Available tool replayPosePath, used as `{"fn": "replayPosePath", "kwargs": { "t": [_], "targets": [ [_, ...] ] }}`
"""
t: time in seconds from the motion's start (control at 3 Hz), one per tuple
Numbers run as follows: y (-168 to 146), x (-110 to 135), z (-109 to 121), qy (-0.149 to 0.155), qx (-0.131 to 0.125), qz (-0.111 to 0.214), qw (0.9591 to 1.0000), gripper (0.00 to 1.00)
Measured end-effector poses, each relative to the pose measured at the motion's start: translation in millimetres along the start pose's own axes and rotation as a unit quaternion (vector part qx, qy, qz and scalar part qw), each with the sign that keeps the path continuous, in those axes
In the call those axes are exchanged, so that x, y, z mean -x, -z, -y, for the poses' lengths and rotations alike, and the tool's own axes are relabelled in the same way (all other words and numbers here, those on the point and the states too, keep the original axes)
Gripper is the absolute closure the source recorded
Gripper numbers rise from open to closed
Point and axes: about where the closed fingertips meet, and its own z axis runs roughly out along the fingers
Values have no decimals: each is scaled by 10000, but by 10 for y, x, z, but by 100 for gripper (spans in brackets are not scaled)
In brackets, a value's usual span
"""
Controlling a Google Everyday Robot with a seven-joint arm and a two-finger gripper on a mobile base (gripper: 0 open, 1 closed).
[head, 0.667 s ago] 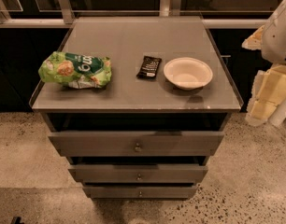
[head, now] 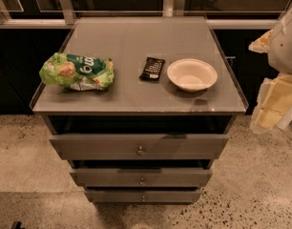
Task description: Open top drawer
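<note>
Directly under the front edge of the flat grey worktop [head: 136,37] sits the top drawer [head: 98,146], a wide grey flat-fronted panel with a small round metal knob [head: 140,150] at its centre. It is the widest and tallest of the three fronts below the worktop. A dark gap shows between its upper edge and the worktop, and the front stands a little forward of the worktop's edge. Its long axis runs left to right, parallel to that edge, and its face and knob point toward the camera.

Off the worktop's right side, at the border of the view, hangs the robot's cream-coloured end effector [head: 276,104]. It is apart from the worktop and from the drawer, touching neither. Whether it is open or closed I cannot tell, and nothing is seen in its grasp.
</note>
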Motion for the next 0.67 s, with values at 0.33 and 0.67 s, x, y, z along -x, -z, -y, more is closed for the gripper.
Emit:
{"fn": "replayPosePath", "kwargs": {
  "t": [0.33,0.67],
  "targets": [
    [1,-20,-343,-239,-293,315,9988,0],
    [-373,-173,-756,-945,-251,863,9915,0]
  ]
}}
